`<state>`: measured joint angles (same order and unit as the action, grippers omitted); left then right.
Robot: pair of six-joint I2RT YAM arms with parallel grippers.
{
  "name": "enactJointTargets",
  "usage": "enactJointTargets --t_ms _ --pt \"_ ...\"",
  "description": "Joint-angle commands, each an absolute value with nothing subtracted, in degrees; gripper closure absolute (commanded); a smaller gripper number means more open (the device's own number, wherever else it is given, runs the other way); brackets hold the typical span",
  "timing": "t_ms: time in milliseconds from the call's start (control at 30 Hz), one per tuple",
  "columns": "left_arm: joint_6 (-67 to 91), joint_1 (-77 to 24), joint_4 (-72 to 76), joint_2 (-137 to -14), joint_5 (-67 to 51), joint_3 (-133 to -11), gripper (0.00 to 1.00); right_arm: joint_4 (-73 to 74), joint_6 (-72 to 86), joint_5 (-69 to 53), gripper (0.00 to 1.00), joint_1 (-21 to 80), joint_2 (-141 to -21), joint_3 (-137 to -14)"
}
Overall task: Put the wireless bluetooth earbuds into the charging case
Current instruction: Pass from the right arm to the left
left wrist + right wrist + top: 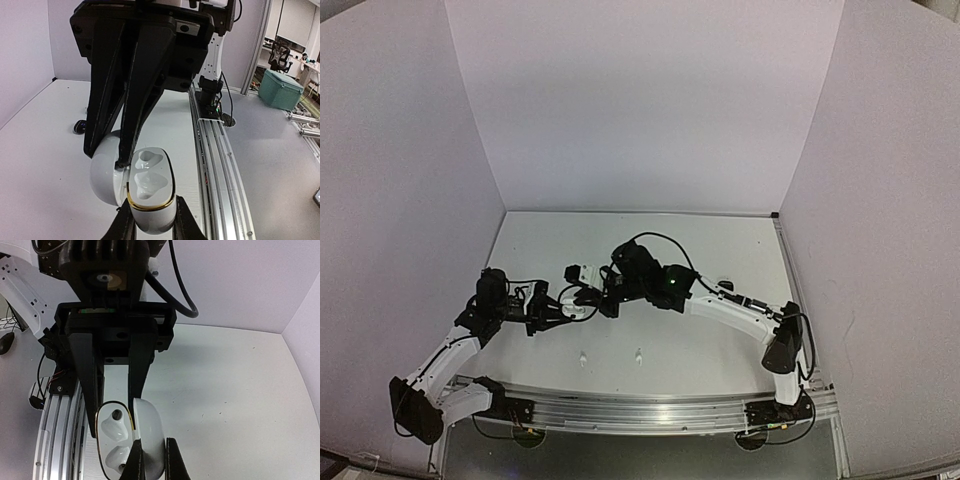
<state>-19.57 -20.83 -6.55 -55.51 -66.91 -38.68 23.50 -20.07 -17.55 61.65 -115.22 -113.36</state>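
A white charging case [150, 195] with a gold rim hangs open above the table between both arms. My left gripper [152, 206] is shut on its base, one finger on each side. Both wells [147, 172] look empty. My right gripper [153, 441] is shut on the raised lid [150, 435], and in the left wrist view its fingers [107, 120] come down from above. In the top view the case [582, 313] sits between the left gripper [555, 312] and the right gripper [602, 305]. Two white earbuds [583, 357] [638, 354] lie on the table nearer the front edge.
A small white and black part of my right wrist is just behind the grippers. A small dark item [725, 286] rests by the right arm, seen too as a dark item [79, 126] in the left wrist view. A metal rail [650, 408] runs along the near edge.
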Motion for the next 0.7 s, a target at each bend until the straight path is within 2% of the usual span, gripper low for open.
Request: enactJointTargets --t_ms 0,67,233,400,667 --pt "-20.3 -21.0 -5.7 -54.7 -68.2 -41.0 0.93 23.1 -20.2 -16.8 1.0 62.0 -115.2 -116.0" --pt "-21.0 -21.0 -6.1 -54.6 -68.2 -40.9 0.99 23.1 -19.8 -16.6 1.0 61.9 -115.0 -116.2" --pt "-27.0 -21.0 -6.3 -52.6 -67.8 -39.4 1.0 23.0 -17.3 -19.3 1.0 61.1 -114.7 -116.1" --pt "-37.4 -21.0 -5.2 -49.8 -66.3 -37.5 1.0 23.1 -12.7 -21.5 0.9 60.0 -116.0 -115.5" --pt "-41.9 -21.0 -6.0 -49.1 -66.1 -37.1 1.0 23.0 -8.9 -22.8 0.76 59.9 -118.5 -117.2"
